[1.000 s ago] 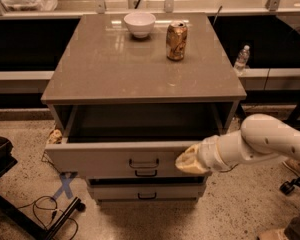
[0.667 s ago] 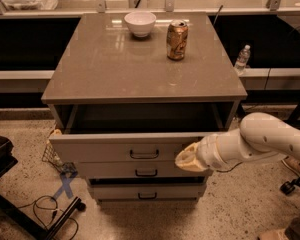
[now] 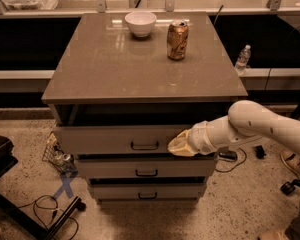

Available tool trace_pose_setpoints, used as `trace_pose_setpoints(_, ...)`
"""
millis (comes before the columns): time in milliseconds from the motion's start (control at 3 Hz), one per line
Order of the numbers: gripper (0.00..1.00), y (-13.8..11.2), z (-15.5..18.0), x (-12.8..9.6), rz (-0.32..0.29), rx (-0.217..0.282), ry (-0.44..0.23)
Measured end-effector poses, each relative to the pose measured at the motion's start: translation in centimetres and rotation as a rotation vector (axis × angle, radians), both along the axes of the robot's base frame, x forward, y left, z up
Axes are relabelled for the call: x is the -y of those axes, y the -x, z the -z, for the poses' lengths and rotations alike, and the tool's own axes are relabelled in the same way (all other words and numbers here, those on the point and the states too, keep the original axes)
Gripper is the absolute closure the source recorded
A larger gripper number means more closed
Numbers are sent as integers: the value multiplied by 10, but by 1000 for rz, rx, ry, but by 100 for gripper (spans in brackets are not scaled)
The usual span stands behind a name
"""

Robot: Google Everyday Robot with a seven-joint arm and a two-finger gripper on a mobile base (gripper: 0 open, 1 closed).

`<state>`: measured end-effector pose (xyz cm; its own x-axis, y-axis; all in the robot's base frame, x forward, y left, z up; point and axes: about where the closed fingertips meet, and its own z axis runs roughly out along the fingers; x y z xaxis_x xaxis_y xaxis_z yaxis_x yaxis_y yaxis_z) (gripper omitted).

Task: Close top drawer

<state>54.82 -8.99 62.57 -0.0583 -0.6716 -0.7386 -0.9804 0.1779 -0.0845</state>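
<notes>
The top drawer (image 3: 110, 139) is the tallest of three pale fronts in the grey cabinet, with a small dark loop handle (image 3: 144, 146). It stands out a little from the cabinet, with a dark gap under the tabletop (image 3: 110, 69) above it. My gripper (image 3: 178, 145) comes in from the right on a white arm (image 3: 250, 124). Its yellowish tip rests against the right part of the top drawer's front panel, to the right of the handle.
A white bowl (image 3: 140, 23) and a brown can (image 3: 177, 33) stand on the tabletop. Two shorter drawers (image 3: 146, 170) sit below the top one. A water bottle (image 3: 243, 59) stands on the ledge at right. Cables (image 3: 45, 206) and a blue tape cross (image 3: 65, 184) lie on the floor at left.
The top drawer has slid further back into the cabinet. My gripper has moved inward with its front panel.
</notes>
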Motion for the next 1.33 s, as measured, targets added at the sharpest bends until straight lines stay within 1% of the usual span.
trace_pose_setpoints(333,100,-26,-3,-13,6,23,-15)
trace_pose_setpoints(667,100,-26,-3,-13,6,23,-15)
trace_pose_setpoints(1000,100,-5,-19,-23,-35,31,8)
trace_pose_setpoints(1333,100,18,-56,-31,-106,38,68)
